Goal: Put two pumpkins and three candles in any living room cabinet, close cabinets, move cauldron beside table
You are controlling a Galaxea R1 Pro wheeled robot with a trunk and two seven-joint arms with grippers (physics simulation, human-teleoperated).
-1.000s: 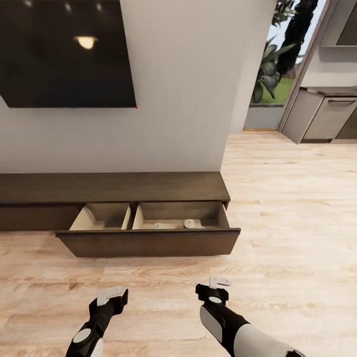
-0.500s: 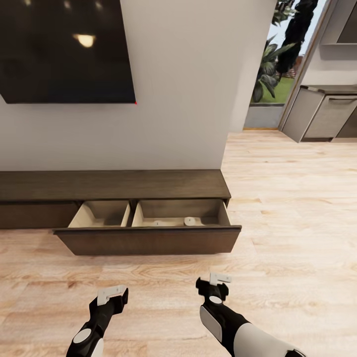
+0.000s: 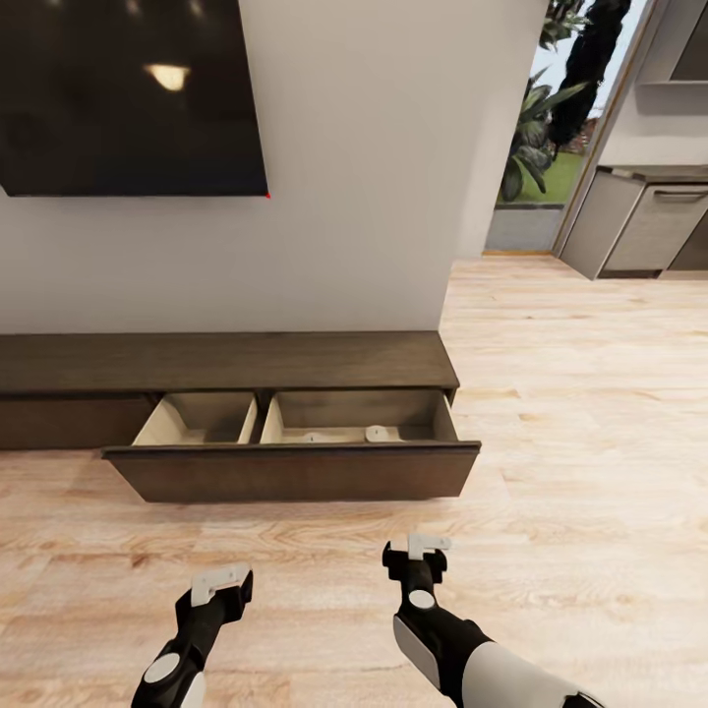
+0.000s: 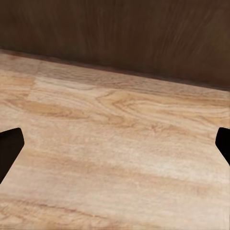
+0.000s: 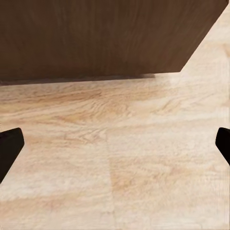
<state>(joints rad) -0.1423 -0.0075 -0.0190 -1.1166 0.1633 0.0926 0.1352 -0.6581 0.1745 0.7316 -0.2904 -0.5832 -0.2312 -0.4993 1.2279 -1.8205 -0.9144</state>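
Both grippers, left (image 3: pixel 219 584) and right (image 3: pixel 421 547), hang wide open and empty before the cabinet's (image 3: pixel 226 360) pulled-out drawer (image 3: pixel 295 470), seemingly ready to push it.

Left arm low and reaching forward, left gripper (image 3: pixel 220 583) empty, jaws spread wide, right arm extended forward beside it, right gripper (image 3: pixel 426 545) empty, jaws likewise wide apart

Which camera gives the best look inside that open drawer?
The head view: the open drawer shows its two pale compartments from above, small pale things in the right one. Both wrist views show just its dark wooden front above floorboards.
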